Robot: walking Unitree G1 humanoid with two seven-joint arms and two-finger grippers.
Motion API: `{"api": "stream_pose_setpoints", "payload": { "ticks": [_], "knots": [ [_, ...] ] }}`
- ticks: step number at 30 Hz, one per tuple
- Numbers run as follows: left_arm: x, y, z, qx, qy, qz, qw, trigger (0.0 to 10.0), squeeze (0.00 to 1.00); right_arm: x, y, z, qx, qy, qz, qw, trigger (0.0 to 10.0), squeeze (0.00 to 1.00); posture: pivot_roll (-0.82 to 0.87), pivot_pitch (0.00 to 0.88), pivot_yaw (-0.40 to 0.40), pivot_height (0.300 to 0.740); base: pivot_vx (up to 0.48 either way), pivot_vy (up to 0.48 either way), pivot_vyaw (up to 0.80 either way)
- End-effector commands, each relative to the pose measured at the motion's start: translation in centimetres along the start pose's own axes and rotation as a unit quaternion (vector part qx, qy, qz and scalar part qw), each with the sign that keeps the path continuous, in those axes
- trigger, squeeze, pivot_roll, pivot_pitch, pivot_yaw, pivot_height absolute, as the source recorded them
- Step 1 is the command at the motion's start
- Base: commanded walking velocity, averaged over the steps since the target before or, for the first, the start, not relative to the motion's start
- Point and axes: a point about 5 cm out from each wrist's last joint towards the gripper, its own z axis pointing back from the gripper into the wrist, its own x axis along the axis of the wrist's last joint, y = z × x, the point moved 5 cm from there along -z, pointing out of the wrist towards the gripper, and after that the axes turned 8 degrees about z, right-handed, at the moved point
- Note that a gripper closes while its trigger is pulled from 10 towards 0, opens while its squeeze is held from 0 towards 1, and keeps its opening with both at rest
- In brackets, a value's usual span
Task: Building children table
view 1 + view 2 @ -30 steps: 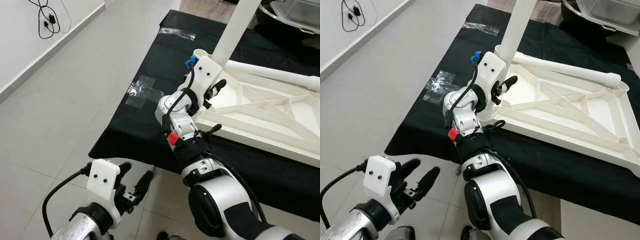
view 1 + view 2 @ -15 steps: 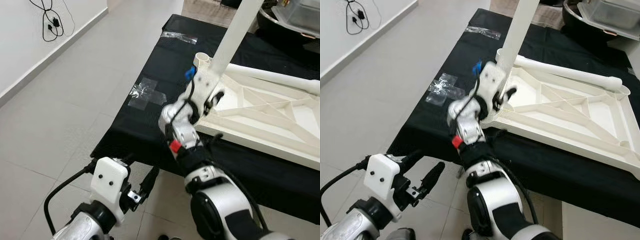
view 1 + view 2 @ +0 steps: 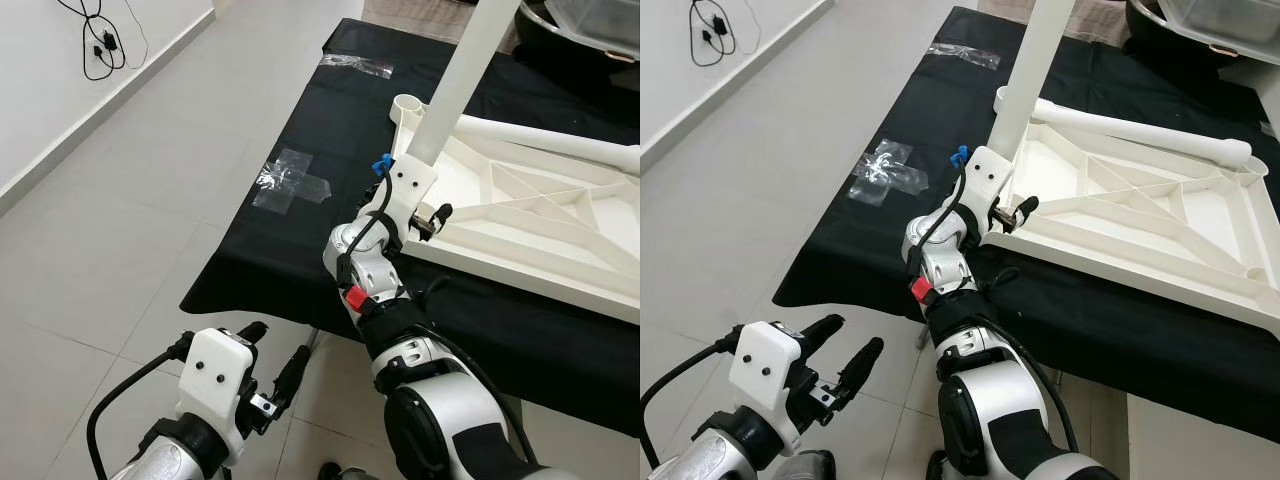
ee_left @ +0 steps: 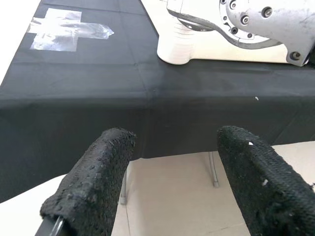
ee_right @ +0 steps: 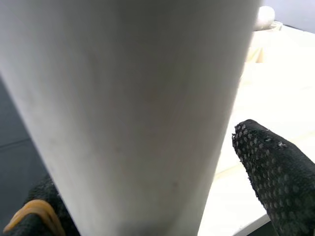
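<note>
Left eye view: no brand, label or writing legible anywhere. White plastic children's table top (image 3: 545,215) lying upside down, ribbed underside up, on the black-clothed desk (image 3: 300,190), cut off at the right edge. White round table leg (image 3: 455,85) standing nearly upright at the top's near-left corner, upper end cut off by the frame. Right hand (image 3: 425,205) up against the foot of that leg, one black finger (image 3: 437,215) poking out past the white wrist housing; the other finger hidden behind it. Second white leg (image 3: 560,140) lying across the far side of the top. Crossed strips of clear tape flat on the cloth to the left, another clear strip (image 3: 355,66) farther off. Black cable (image 3: 95,40) hanging against the white wall, far left. Left hand (image 3: 270,365) at about table-top height over the grey tiled floor (image 3: 120,230), near the desk's edge.

Right eye view: same layout; clear plastic tub (image 3: 1230,25) at the far right, mostly cut off.

Left wrist view: two black textured fingers (image 4: 93,182) spread wide apart, nothing between them, aimed at the hanging edge of the black cloth; thin metal desk legs dimly visible beneath.

Right wrist view: white leg very close and blurred, one black studded fingertip (image 5: 275,162) at one side of it and a second dark finger at the other; actual contact hard to make out.
</note>
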Motion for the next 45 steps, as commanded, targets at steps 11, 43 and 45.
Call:
{"api": "stream_pose_setpoints", "payload": {
  "ticks": [11, 43, 45],
  "knots": [
    [-1.1, 0.1, -0.1, -0.001, 0.013, 0.002, 1.000, 10.0, 0.00, -2.6, 0.8, 2.4, 0.063, 0.050, -0.023, 0.997, 10.0, 0.00, 0.19, 0.198, -0.108, 0.740, 0.000, 0.000, 0.00],
    [-2.0, 0.5, -0.6, -0.012, 0.015, -0.019, 1.000, 10.0, 0.00, -4.3, 0.7, 5.7, 0.238, 0.058, -0.009, 0.969, 10.0, 0.00, 0.17, 0.156, -0.109, 0.740, 0.000, 0.000, 0.00],
    [-2.0, 0.5, -0.6, -0.012, 0.015, -0.020, 1.000, 10.0, 0.00, -4.4, 0.4, 5.6, 0.239, 0.057, -0.006, 0.969, 10.0, 0.00, 0.17, 0.154, -0.110, 0.740, 0.000, 0.000, 0.00]
  ]
}}
